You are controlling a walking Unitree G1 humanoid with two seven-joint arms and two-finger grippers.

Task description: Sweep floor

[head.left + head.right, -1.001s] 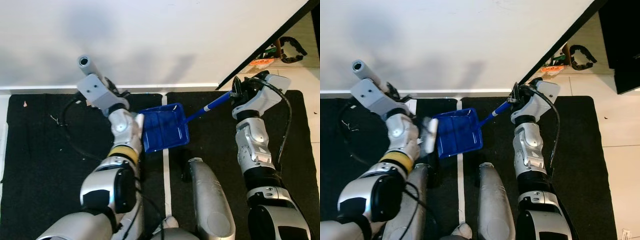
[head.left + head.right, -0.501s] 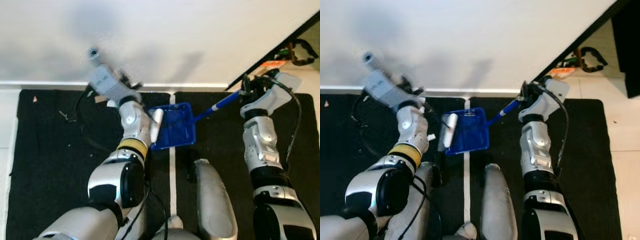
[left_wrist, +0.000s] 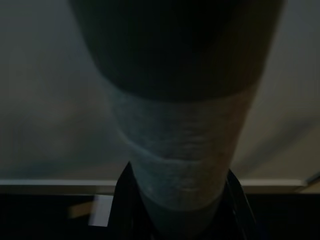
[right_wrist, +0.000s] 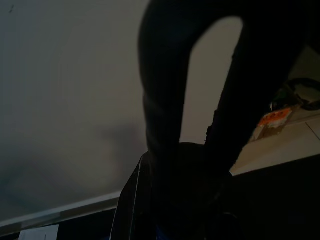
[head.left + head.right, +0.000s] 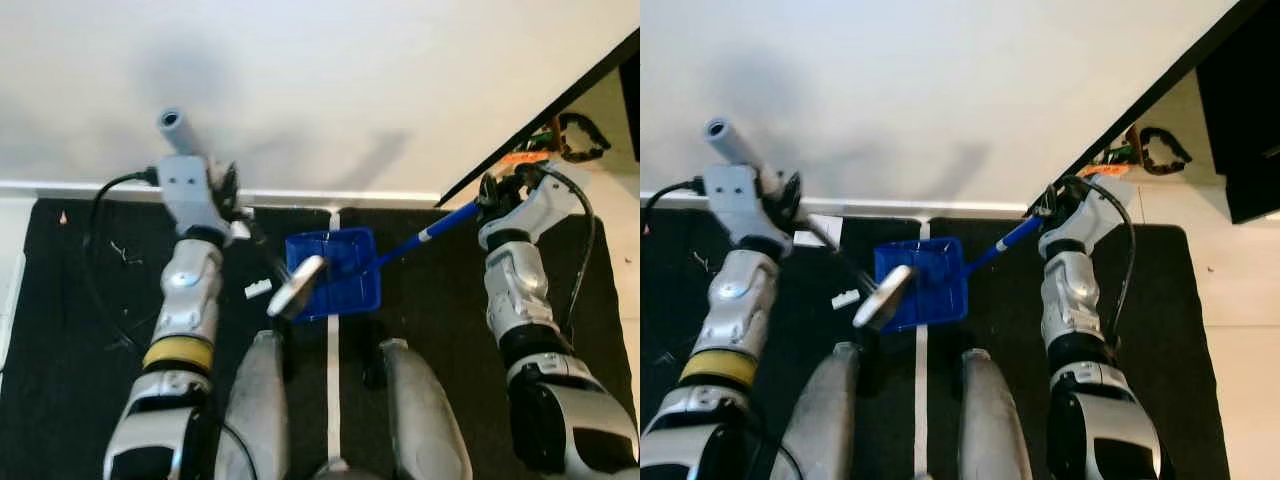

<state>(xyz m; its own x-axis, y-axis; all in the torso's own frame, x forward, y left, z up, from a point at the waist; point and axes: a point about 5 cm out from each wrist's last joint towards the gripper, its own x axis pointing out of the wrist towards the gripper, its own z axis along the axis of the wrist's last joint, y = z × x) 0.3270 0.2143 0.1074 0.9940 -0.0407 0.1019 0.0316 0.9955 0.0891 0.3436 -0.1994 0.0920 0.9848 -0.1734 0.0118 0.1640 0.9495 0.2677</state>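
Much is hard to read here. The left wrist view is dim, with a grey cylinder (image 3: 180, 150) close against the lens, apparently the broom handle, so I cannot tell how the fingers wrap it. In the right wrist view the looped end of the dustpan handle stands dark against the pale wall, held low down by the black fingers.

In the eye views, the left hand (image 5: 215, 190) sits at upper left, clasped on the broom handle (image 5: 172, 128), whose grey end pokes up past the wrist. A thin dark shaft runs down and right to the grey broom head (image 5: 296, 287), which rests at the left edge of the blue dustpan (image 5: 345, 270), just left of centre. The right hand (image 5: 487, 190), at upper right, grips the end of the dustpan handle (image 5: 425, 236), a blue rod slanting down and left to the pan.

The pan lies on a black mat (image 5: 70, 320), near the white baseboard (image 5: 330, 200), with a white strip (image 5: 330, 370) running beneath it. A small white scrap (image 5: 257, 290) lies just left of the broom head, and fine specks (image 5: 122, 250) dot the mat at far left, where open mat remains. A pale wall (image 5: 350, 80) fills the top; tiled floor (image 5: 1240, 300) and some clutter (image 5: 1135, 145) show at far right.
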